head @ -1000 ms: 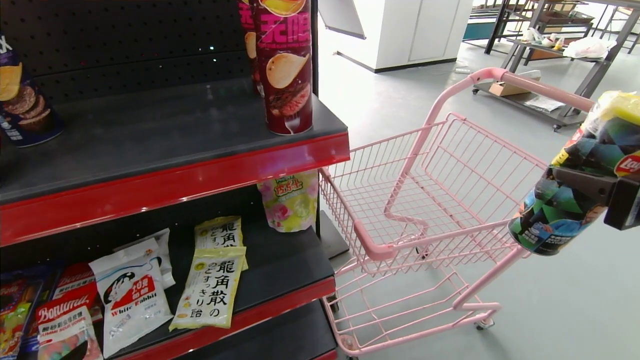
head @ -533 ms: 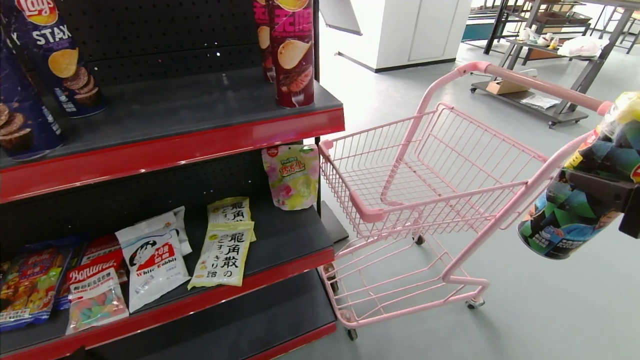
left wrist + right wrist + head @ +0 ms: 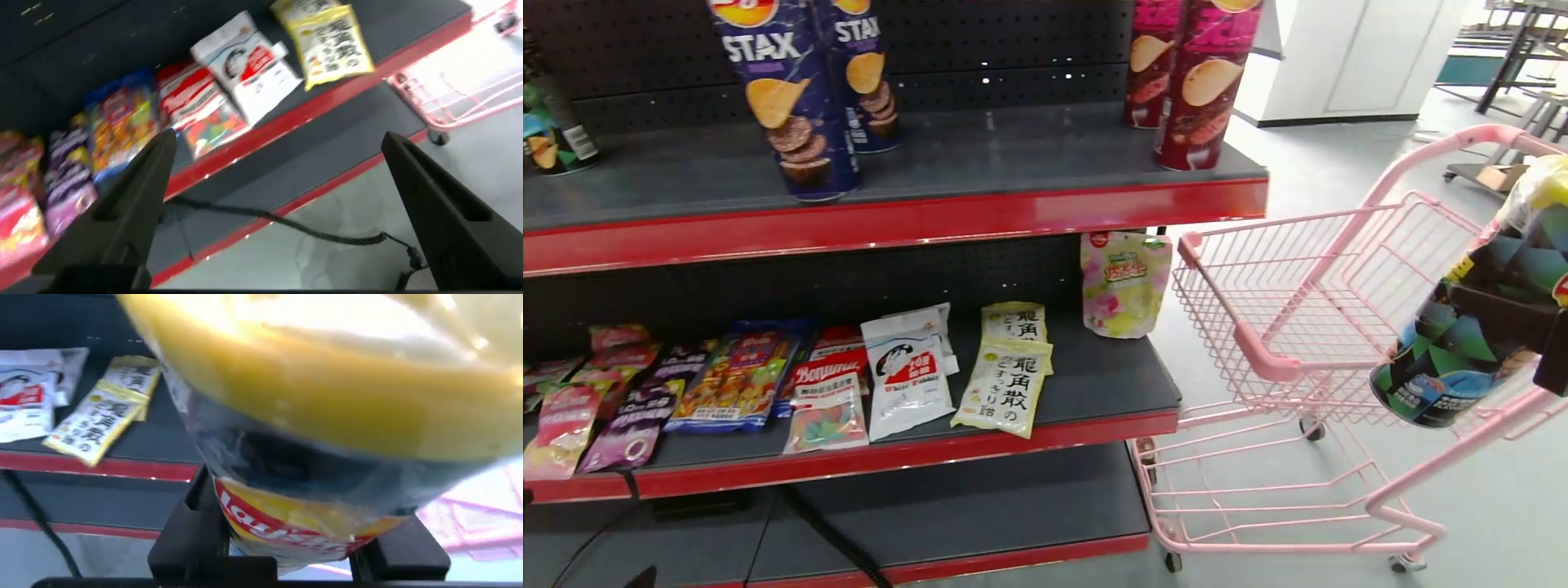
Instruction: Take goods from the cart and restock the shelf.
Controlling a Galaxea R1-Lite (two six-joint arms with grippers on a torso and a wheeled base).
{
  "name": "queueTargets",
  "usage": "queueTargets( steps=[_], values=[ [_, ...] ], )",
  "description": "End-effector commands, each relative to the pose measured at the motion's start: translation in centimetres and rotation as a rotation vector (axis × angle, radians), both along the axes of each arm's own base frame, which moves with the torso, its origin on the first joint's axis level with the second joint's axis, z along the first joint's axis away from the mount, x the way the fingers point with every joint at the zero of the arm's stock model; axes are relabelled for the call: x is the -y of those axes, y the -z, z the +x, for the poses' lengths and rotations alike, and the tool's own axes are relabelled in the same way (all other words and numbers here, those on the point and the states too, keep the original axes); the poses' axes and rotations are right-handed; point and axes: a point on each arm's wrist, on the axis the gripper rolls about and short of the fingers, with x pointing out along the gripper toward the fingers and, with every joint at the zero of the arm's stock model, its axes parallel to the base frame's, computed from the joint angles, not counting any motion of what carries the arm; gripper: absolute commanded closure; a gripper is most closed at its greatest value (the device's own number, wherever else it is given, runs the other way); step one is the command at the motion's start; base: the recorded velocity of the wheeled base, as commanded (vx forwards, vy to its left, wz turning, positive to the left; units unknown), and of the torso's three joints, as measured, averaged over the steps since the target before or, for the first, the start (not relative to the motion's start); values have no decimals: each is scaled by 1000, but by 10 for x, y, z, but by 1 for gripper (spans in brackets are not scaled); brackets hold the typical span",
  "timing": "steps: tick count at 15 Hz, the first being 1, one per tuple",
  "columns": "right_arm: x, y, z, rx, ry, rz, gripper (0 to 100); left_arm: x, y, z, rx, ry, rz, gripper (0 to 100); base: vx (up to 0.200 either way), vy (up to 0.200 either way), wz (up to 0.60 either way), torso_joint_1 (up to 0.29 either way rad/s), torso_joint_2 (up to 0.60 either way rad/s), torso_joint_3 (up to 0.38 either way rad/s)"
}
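Observation:
My right gripper [image 3: 1515,314] is shut on a tall chip can [image 3: 1470,343] with a yellow lid and green-black wrap, held tilted above the pink cart [image 3: 1262,355] at the right. The same can [image 3: 327,449] sits between the gripper's black fingers [image 3: 192,535] in the right wrist view. The cart's basket looks empty. The shelf [image 3: 890,216] stands left of the cart, with blue chip cans [image 3: 792,98] and maroon chip cans [image 3: 1196,82] on its upper board. My left gripper [image 3: 278,204] hangs open and empty, low before the lower shelf boards.
Snack bags [image 3: 907,380] lie flat on the middle board [image 3: 915,453]; a pale green pouch [image 3: 1123,282] leans at its right end. A green-black can [image 3: 551,122] stands at the upper board's far left. A black cable [image 3: 278,220] runs along the bottom board. Grey floor stretches right of the cart.
The head camera has swung left and pulled back, bringing more of the shelf into view. The right gripper still holds the can at the right edge.

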Motion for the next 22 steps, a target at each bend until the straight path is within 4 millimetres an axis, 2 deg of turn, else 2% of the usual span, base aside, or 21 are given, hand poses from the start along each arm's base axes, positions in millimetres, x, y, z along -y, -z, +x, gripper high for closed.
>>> queueTargets(
  steps=[1, 4, 8, 12, 14, 16, 18, 20, 22],
  values=[
    [1, 3, -5, -2, -3, -2, 100, 0, 0, 0, -1, 0, 0, 0, 0, 0, 0, 0, 0, 0],
    [2, 7, -13, 0, -6, -10, 100, 0, 0, 0, -2, 3, 2, 0, 0, 0, 0, 0, 0, 0],
    [2, 7, -12, 1, -9, -13, 100, 0, 1, 0, 0, 6, 20, 0, 0, 0, 0, 0, 0, 0],
    [1, 8, -12, -2, -14, -14, 100, 0, 1, 0, -2, 9, 26, 0, -200, 0, 0, 8, 2, -2],
    [1, 7, -9, -7, -29, -12, 100, 0, 4, 0, -4, 12, 38, 0, 0, 0, 0, 0, 0, 0],
    [-5, 2, -6, 0, -158, 9, 100, 0, 5, -1, -4, 17, 43, 0, 0, 0, 0, 0, 0, 0],
    [-18, 0, -5, -12, -433, 49, 100, 0, 6, -1, -6, 20, 43, 0, 0, 0, 0, 0, 0, 0],
    [-28, 5, -2, -43, -516, 44, 100, 0, 6, -2, -3, 20, 42, 0, 0, 0, 0, 0, 0, 0],
    [-38, 2, 3, -44, -569, 31, 100, -1, 6, -3, 4, 18, 39, 0, 0, 0, 0, 0, 0, 0]
  ],
)
